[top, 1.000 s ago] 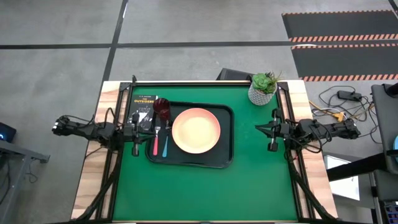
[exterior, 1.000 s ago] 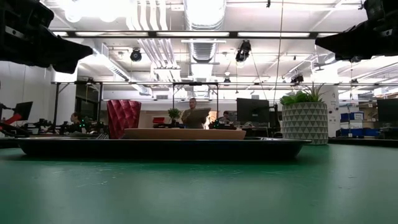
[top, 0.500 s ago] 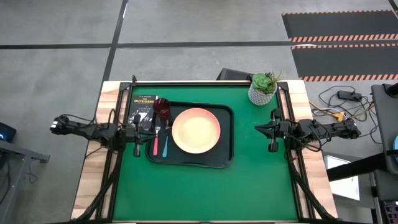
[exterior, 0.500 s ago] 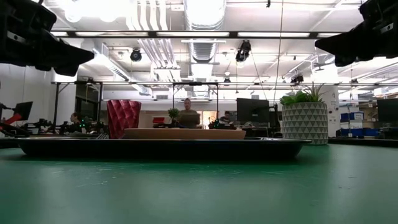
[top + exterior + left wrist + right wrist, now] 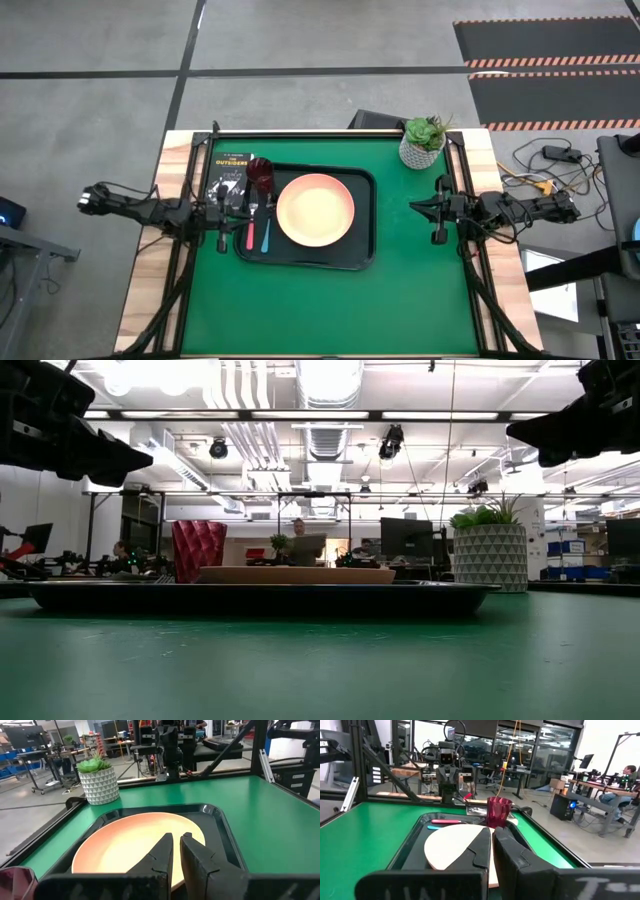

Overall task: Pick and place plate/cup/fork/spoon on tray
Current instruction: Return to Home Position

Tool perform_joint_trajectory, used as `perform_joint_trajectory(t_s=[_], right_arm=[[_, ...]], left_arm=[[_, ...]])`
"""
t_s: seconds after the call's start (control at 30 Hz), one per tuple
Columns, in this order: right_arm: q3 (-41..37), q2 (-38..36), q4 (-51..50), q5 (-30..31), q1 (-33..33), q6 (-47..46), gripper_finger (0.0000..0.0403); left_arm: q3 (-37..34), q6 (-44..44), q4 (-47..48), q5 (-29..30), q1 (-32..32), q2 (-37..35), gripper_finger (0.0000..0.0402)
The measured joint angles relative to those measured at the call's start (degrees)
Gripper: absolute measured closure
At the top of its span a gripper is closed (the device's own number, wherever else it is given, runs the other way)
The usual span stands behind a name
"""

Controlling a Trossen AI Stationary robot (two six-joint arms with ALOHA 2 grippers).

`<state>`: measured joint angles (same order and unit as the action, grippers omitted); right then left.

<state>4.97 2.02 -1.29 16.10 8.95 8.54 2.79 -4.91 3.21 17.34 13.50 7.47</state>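
The black tray (image 5: 300,262) lies on the green table. On it lie the peach-orange plate (image 5: 315,210), the dark red cup (image 5: 261,175) at its far left corner, the pink-handled fork (image 5: 250,232) and the blue-handled spoon (image 5: 266,238) side by side left of the plate. My left gripper (image 5: 240,210) hovers shut and empty over the tray's left edge; its wrist view looks across the plate (image 5: 135,847). My right gripper (image 5: 413,207) hovers shut and empty right of the tray, clear of it (image 5: 491,832).
A white pot with a green plant (image 5: 422,145) stands at the table's far right corner. A small black book (image 5: 228,175) lies by the tray's far left corner. Bare green table lies near the front edge. People sit in the room behind.
My left gripper has dipped slightly over the tray's left edge. Nothing on the tray has moved.
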Motion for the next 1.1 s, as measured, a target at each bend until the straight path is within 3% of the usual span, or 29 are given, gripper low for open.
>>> perform_joint_trajectory(t_s=[1.1], right_arm=[[0.0,0.0,0.0,0.0,0.0,0.0,0.0394]], left_arm=[[-0.4,0.0,-1.5,0.0,0.0,7.6,0.0386]])
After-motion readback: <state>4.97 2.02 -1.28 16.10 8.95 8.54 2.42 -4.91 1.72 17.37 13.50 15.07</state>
